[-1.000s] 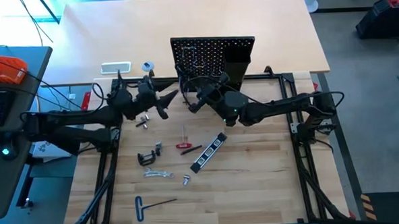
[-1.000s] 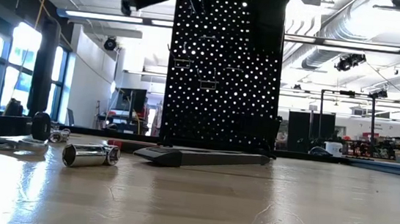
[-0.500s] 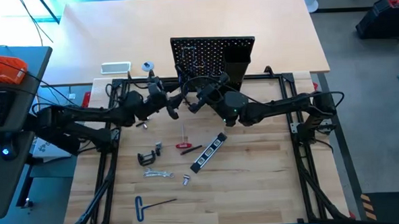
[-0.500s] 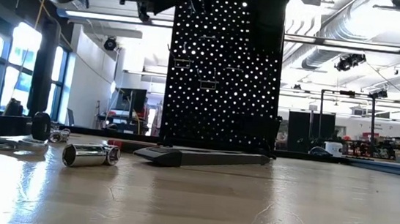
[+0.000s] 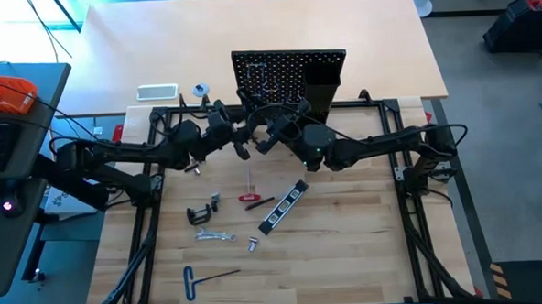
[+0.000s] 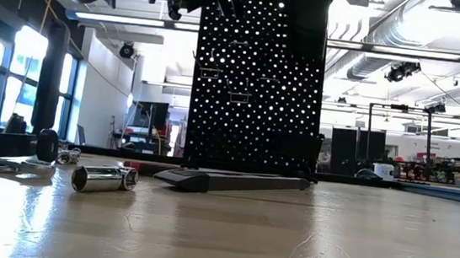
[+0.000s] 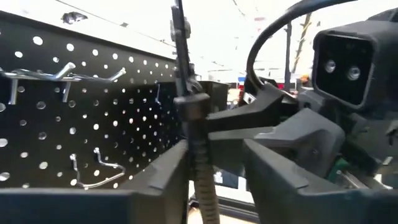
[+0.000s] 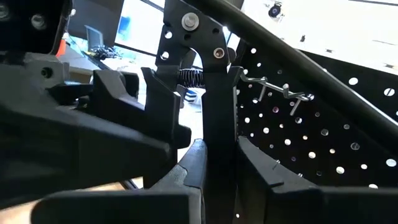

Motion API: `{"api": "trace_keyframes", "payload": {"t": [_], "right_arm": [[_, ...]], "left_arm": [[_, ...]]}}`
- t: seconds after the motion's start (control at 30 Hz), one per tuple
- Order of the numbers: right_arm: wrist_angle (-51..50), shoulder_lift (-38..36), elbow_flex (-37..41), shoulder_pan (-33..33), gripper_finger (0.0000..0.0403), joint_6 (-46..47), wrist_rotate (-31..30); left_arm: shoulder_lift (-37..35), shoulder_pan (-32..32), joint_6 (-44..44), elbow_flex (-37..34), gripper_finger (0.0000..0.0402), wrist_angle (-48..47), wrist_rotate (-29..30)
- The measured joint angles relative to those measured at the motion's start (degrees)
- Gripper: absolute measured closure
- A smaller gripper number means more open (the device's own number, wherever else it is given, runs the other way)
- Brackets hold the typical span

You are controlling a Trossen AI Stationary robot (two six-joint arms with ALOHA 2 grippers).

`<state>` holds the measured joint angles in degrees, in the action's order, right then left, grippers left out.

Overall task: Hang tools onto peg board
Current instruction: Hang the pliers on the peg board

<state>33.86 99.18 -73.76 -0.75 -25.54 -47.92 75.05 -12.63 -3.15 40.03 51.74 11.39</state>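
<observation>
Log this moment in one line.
right gripper: shut on black pliers | left gripper: open, straddling same pliers | place: before peg board

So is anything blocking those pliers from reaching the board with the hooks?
Nothing visible does. The right gripper holds the black pliers just in front of the peg board, with bare hooks behind. The left gripper has its fingers either side of the same pliers, not in their path.
</observation>
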Motion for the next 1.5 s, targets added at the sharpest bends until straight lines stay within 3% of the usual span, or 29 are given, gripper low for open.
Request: {"api": "trace_keyframes", "payload": {"t": [0.2,0.63,0.87,1.1,1.33,1.5], "right_arm": [[-1.21,-0.04,0.0,0.54,0.0359,0.15,-0.86],[-4.84,-0.04,-0.09,3.33,0.0314,-0.53,-7.57],[-4.85,-0.08,0.0,4.95,0.0286,-7.26,-15.34],[-5.72,-0.57,0.0,7.71,0.0259,-10.2,-16.55],[-15.78,-0.57,0.0,12.04,0.0254,-8.88,-20.94],[-22.73,-0.57,0.0,13.92,0.0253,-3.19,-22.86]], "left_arm": [[-0.02,-0.45,-0.49,-0.02,0.0377,-0.11,-1.95],[-2.91,-4.35,-0.12,0.02,0.0379,-5.18,-11.2],[-7.54,-7.55,-2.04,3.32,0.0379,-16.2,-15.51],[-8.8,-11.51,-4.58,8.88,0.0379,-29.8,-19.7],[-8.47,-17.91,-5.02,13.47,0.0379,-38.53,-26.59],[-8.12,-21.72,-3.35,14.06,0.0379,-38.89,-32.6]]}}
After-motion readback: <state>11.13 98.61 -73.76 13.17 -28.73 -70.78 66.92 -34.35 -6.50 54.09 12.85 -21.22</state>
